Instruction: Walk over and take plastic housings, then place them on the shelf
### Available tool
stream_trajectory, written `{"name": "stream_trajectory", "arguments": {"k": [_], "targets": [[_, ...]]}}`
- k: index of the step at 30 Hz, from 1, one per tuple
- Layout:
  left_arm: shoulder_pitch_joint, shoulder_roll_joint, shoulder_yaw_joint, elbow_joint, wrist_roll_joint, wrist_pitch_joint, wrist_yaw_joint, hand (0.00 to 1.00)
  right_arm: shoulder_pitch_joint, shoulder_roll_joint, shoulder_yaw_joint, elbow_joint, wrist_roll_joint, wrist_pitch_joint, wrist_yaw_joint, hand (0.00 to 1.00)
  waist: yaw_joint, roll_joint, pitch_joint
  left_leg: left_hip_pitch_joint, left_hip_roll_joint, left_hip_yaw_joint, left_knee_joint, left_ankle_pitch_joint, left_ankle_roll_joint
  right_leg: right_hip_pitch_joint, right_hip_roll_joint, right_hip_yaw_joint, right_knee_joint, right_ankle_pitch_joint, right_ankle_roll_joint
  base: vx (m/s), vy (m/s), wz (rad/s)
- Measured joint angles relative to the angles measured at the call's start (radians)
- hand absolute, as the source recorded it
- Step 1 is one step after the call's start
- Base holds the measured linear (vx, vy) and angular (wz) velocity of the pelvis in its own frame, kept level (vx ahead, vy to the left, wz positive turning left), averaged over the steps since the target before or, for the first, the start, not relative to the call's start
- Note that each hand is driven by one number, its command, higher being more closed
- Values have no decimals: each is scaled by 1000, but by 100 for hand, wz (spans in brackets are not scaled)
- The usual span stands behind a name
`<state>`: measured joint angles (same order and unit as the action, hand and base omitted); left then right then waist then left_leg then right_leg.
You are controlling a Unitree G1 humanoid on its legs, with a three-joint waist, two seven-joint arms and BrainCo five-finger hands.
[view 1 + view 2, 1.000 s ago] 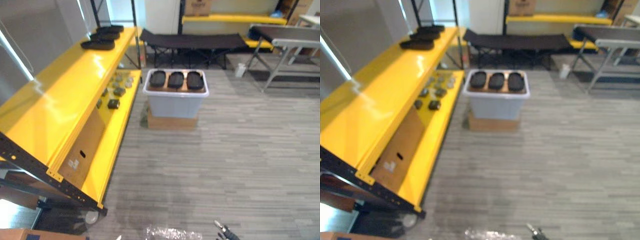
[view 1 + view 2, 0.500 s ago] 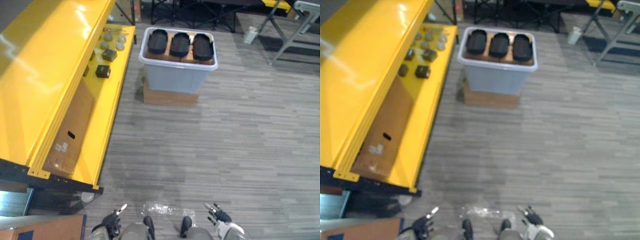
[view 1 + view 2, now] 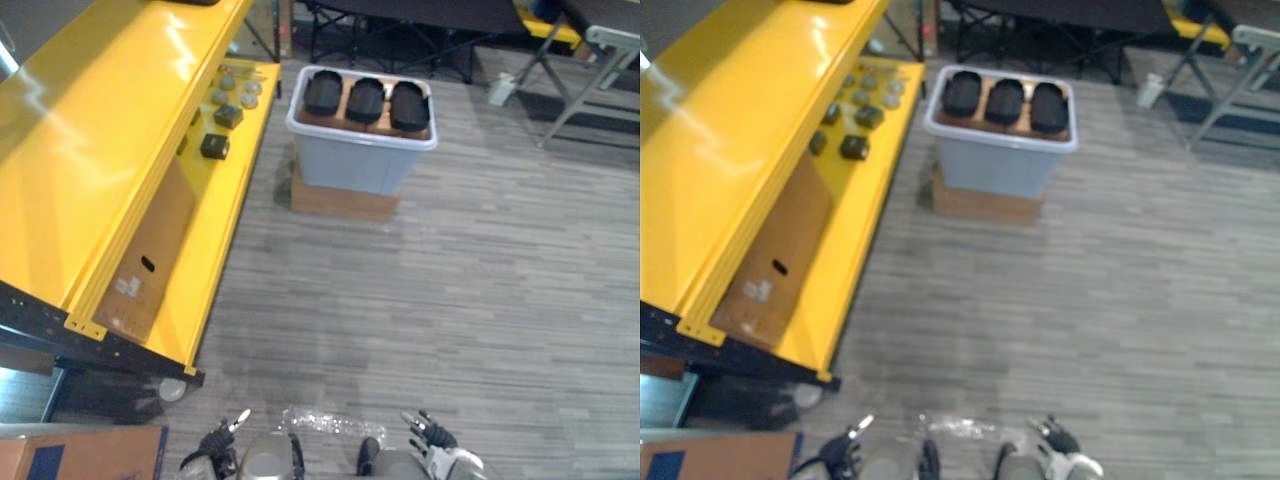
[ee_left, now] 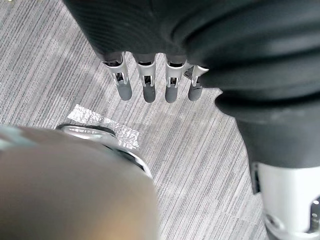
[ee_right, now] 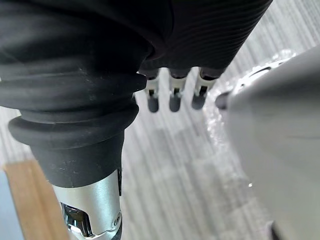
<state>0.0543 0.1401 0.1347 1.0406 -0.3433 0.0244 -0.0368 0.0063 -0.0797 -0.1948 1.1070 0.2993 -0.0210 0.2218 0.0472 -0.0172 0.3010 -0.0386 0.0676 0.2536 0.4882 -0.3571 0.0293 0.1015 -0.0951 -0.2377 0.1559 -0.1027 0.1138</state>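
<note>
Housings (image 3: 366, 100) in grey bin (image 3: 360, 168), well apart from left robot hand (image 3: 212, 455) and right robot hand (image 3: 435, 445), both loose-fingered, empty

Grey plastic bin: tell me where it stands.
In the left eye view, the grey plastic bin sits upper centre on a flat cardboard box, just right of the yellow shelf.

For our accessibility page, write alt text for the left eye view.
Three black plastic housings sit in a row in a grey bin beside a yellow shelf. The left hand and right hand hang open and empty at the bottom edge.
</note>
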Motion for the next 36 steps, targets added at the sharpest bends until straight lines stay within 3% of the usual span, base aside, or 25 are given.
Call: {"name": "stream_trajectory", "arguments": {"k": [4, 7, 8, 9, 11, 13, 14, 17, 18, 21, 22, 24, 25, 26, 27, 28, 29, 30, 31, 32, 33, 35, 36], "targets": [[32, -6, 1, 0, 0, -1, 2, 0, 20, -8, -4, -1, 1, 5, -1, 0, -1, 2, -30, -35, 11, -5, 17, -12, 0, -45, 6, 4, 40, -21, -11, -123, -18, -3], [35, -7, 0, -1, 25, 0, 13, 0, 26, -14, -31, -10, 7, 12, -3, 0, -8, 4, -33, -74, 6, -23, 95, -55, 37, -131, -32, -4, 244, -96, 18, -58, 28, 10], [39, -8, -1, 1, 47, 1, 14, 0, 27, -22, -44, -31, 15, 11, -5, 0, -6, 7, -30, -71, 14, -23, 127, -82, 43, -197, -51, 5, 401, -104, 8, -37, 43, 5], [47, -8, 0, 0, 49, 1, 14, 0, 27, -26, -51, -37, 26, 10, -5, 0, -7, 9, -29, -62, 21, -22, 136, -87, 39, -222, -61, 5, 460, -113, 3, 0, 0, 0], [61, -6, 2, -1, 49, 11, 25, 0, 31, -24, -80, -34, 42, 31, -1, 0, -8, 9, -29, -22, 52, -24, 139, -99, 24, -244, -53, -5, 427, -127, -6, 86, -55, 3], [52, -3, 3, -3, 49, 25, 33, 0, 35, -14, -108, -22, 35, 43, 16, 0, -8, 7, -30, -15, 76, -29, 139, -113, -3, -249, -24, 6, 257, -94, 19, 134, -135, -2], [42, -4, 7, -3, 49, 35, 35, 0, 51, -4, -137, -21, 10, 61, 24, 0, -8, 5, -31, -16, 81, -35, 139, -121, -18, -264, -18, 22, 174, -47, 17, 144, -132, -1], [22, -15, 44, -5, 46, 43, 37, 0, 117, 14, -217, -1, -47, 108, 31, 0, -10, 12, -38, 5, 97, -51, 138, -150, -62, -270, -6, 25, 139, 99, -9, 284, -191, 7], [20, -21, 53, -5, 45, 43, 38, 0, 119, 19, -226, 3, -57, 113, 28, 0, -10, 20, -41, 10, 104, -53, 133, -153, -67, -275, 0, 23, 163, 99, -19, 317, -187, 2], [27, -59, 76, -9, 26, 40, 64, 0, 154, 20, -244, 4, -80, 116, 4, 0, -33, 43, -74, 85, 106, -62, 50, -160, -88, -299, -11, 15, 330, -50, -47, 352, -161, 20], [27, -76, 104, -8, -1, 41, 75, 0, 168, 14, -242, 2, -80, 113, -11, 0, -46, 53, -92, 67, 109, -88, 131, -145, -92, -289, -21, -5, 376, -114, -50, 516, -190, 41], [26, -116, 146, -15, -18, 37, 77, 0, 166, -6, -236, 10, -84, 94, -39, 0, -46, 82, -94, -31, 144, -114, 380, -52, -98, -258, -22, -18, 421, -164, -63, 695, -111, 28], [40, -116, 172, -10, -48, 41, 75, 0, 100, -59, -156, 13, -176, -16, -74, 0, -22, 93, -74, -240, 110, -139, 546, 18, -83, -28, -32, -29, 267, -180, -60, 840, 22, 2], [47, -112, 171, -10, -41, 42, 75, 0, 62, -57, -157, 9, -175, -45, -76, 0, -8, 89, -71, -281, 83, -100, 377, 36, -75, -31, -43, -13, 291, -184, -54, 965, 122, -13], [62, -121, 166, -10, -39, 43, 74, 0, 47, -56, -156, -29, -175, -62, -76, 0, 8, 102, -62, -270, 91, -43, 225, 124, -11, -32, -34, -4, 335, -200, -30, 349, 112, -16], [64, -117, 170, -9, -38, 45, 75, 0, 46, -35, -148, -49, -174, -68, -80, 0, 9, 86, -56, -261, 88, -36, 234, 119, -7, -30, -56, -3, 360, -216, -11, 338, 94, 18], [74, -112, 181, -20, -41, 43, 75, 0, 33, -7, -103, -85, -174, -77, -80, 0, 15, 48, -42, -260, 71, -28, 249, 117, -10, -25, -69, -2, 363, -233, -8, 200, 20, 28], [87, -105, 195, -49, -37, 42, 74, 0, 9, -1, -50, -107, -174, -69, -80, 0, 36, 27, -24, -265, 82, -20, 282, 114, -32, -14, -56, -12, 320, -236, -12, 165, -4, 9], [93, -92, 218, -58, -29, 40, 70, 0, -19, -11, -20, -140, -161, -71, -79, 0, 63, 8, 6, -330, 99, -37, 410, 101, -89, 42, -58, -9, 242, -256, -14, 190, 24, -8], [97, -101, 230, -40, 4, 44, 52, 0, -41, -49, -19, -141, -126, -70, -91, 0, 66, 9, 3, -316, 69, -100, 234, 66, -107, 66, -52, -12, 222, -263, -16, 156, 44, -14], [114, -99, 229, -43, 24, 43, 42, 0, -50, -68, -22, -139, -112, -70, -92, 0, 75, 3, -6, -307, 60, -86, 200, 98, -62, 64, -57, -3, 227, -280, -18, 209, 107, -8], [152, -61, 192, -43, 79, 43, 21, 0, -56, -93, -19, -128, -85, -70, -88, 0, 80, -54, -46, -293, 2, -68, 210, 33, -29, 58, -109, 27, 285, -319, -20, 350, 125, -8], [146, -48, 184, -43, 88, 38, 17, 0, -64, -96, -15, -110, -82, -73, -84, 0, 80, -78, -55, -269, -8, -46, 210, 10, -24, -3, -146, 54, 434, -295, 23, 407, 125, -9]]}}
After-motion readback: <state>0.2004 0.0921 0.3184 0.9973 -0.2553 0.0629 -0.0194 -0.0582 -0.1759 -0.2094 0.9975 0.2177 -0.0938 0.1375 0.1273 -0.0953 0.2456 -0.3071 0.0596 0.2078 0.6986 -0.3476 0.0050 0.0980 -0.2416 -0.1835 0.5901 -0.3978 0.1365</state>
